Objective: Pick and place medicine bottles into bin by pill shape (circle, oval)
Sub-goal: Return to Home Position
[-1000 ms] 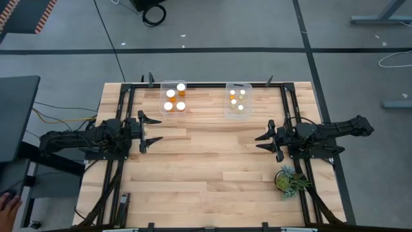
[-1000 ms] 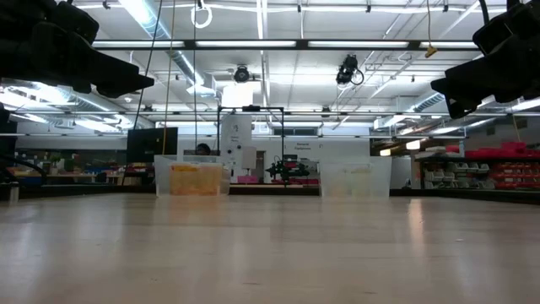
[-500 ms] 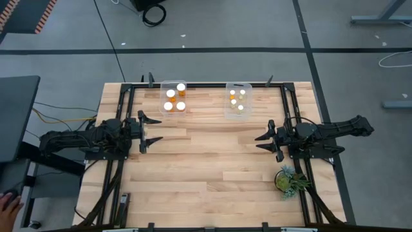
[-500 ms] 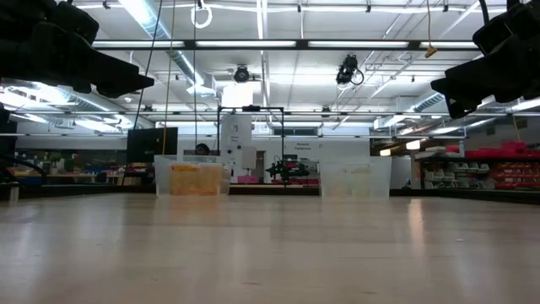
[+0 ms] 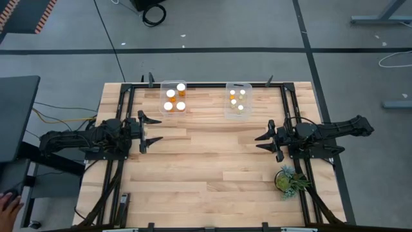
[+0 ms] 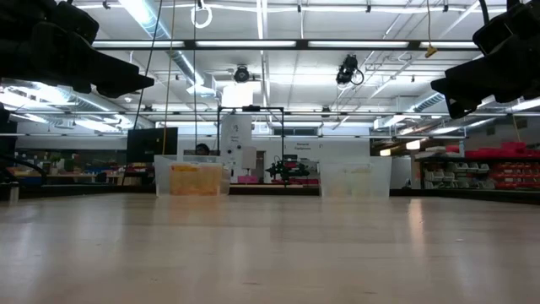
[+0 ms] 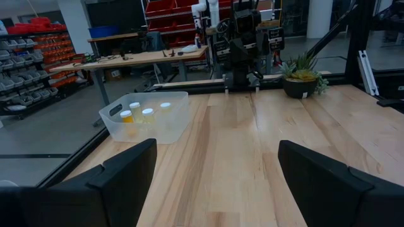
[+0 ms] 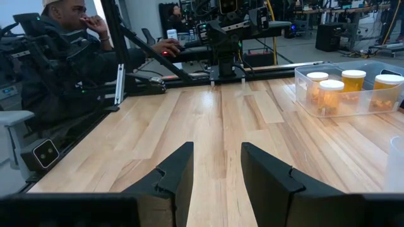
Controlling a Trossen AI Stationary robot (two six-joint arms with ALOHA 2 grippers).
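At the table's far edge, tiny amber-orange, white-capped medicine bottles point(image 5: 170, 93) are sitting in clear plastic bins point(image 5: 174, 82); left gripper point(image 5: 158, 129) and right gripper point(image 5: 258, 142) are hovering with fingers released, empty.

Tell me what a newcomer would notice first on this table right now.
At the far edge of the table stand two clear bins: the left bin holds four white-capped medicine bottles, the right bin several smaller bottles. The arms sit at the table's sides, left gripper and right gripper both open and empty, facing each other. A small potted plant stands at the near right, beside the right arm.
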